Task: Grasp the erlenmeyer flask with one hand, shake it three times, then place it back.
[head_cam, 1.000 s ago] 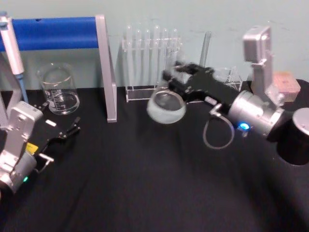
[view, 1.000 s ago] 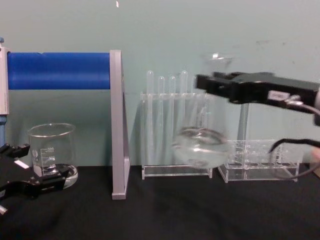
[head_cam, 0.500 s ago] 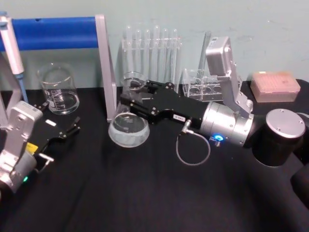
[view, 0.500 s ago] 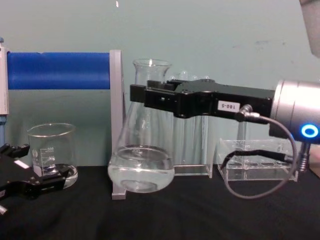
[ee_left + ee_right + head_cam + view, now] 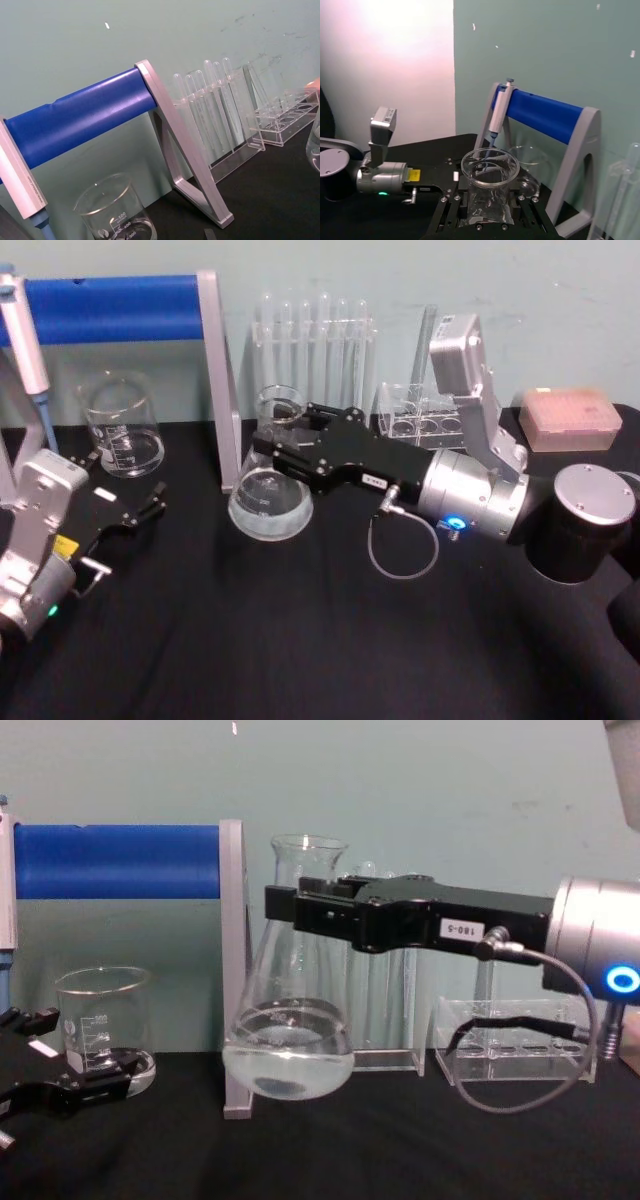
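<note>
The erlenmeyer flask (image 5: 270,498) is clear glass with some liquid in its wide base, and it hangs just above the black table (image 5: 300,640) beside the grey stand post. My right gripper (image 5: 285,440) is shut on its neck below the flared rim. From the side, the flask (image 5: 288,1045) tilts slightly and the liquid is uneven, with the right gripper (image 5: 305,910) clamped across the neck. The right wrist view looks down on the flask rim (image 5: 490,167), held in the right gripper (image 5: 489,207). My left gripper (image 5: 152,503) rests open at the table's left, near the beaker.
A glass beaker (image 5: 122,430) stands back left under the blue-bar stand (image 5: 120,305), which carries a pipette (image 5: 25,340). A test tube rack (image 5: 315,360) and a low clear rack (image 5: 410,415) line the back wall. A pink box (image 5: 572,420) sits back right.
The right gripper has carried the flask from high up by the tube rack leftward and down to beside the stand post. Over the last half second it barely shifted. The left arm stayed still.
</note>
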Controlling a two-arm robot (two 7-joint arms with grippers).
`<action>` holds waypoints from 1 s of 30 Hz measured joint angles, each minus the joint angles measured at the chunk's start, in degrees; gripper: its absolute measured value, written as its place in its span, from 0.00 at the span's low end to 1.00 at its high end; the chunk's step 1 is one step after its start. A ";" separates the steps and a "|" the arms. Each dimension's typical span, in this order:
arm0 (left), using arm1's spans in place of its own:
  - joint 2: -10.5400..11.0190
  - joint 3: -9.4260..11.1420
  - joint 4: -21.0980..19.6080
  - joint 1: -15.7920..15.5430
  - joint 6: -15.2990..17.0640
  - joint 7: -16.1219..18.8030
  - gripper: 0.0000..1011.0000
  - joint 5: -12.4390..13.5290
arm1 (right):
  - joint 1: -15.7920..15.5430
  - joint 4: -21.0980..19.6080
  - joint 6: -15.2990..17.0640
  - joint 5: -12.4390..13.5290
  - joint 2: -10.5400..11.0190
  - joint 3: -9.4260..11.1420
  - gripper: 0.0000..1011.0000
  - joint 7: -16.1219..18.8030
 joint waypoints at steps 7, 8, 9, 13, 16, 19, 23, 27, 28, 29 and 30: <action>0.00 0.00 0.00 0.00 0.00 0.00 0.99 0.00 | -0.55 -0.35 -0.14 0.29 1.02 0.89 0.44 -2.08; 0.00 0.00 0.00 0.00 0.00 0.00 0.99 0.00 | -0.64 -0.40 -0.14 0.31 1.14 1.01 0.44 -2.25; 0.00 0.00 0.00 0.00 0.00 0.00 0.99 0.00 | -0.85 -0.55 -0.14 0.34 1.41 1.28 0.44 -2.67; 0.00 0.00 0.00 0.00 0.00 0.00 0.99 0.00 | -1.30 -0.74 -0.12 0.36 1.88 1.77 0.44 -3.43; 0.00 0.00 0.00 0.00 0.00 0.00 0.99 0.00 | -1.61 -0.83 -0.08 0.37 2.24 2.06 0.44 -3.77; 0.00 0.00 0.00 0.00 0.00 0.00 0.99 0.00 | -1.80 -0.85 -0.08 0.37 2.48 2.25 0.44 -3.91; 0.00 0.00 0.00 0.00 0.00 0.00 0.99 0.00 | -1.98 -0.76 -0.15 0.28 2.76 2.46 0.44 -3.94; 0.00 0.00 0.00 0.00 0.00 0.00 0.99 0.00 | -2.08 -0.56 -0.22 0.18 2.97 2.57 0.44 -3.82; 0.00 0.00 0.00 0.00 0.00 0.00 0.99 0.00 | -2.09 -0.38 -0.29 0.14 3.01 2.57 0.44 -3.65; 0.00 0.00 0.00 0.00 0.00 0.00 0.99 0.00 | -2.08 -0.28 -0.31 0.11 3.02 2.57 0.44 -3.55; 0.00 0.00 0.00 0.00 0.00 0.00 0.99 0.00 | -2.06 -0.19 -0.33 0.09 3.03 2.57 0.44 -3.46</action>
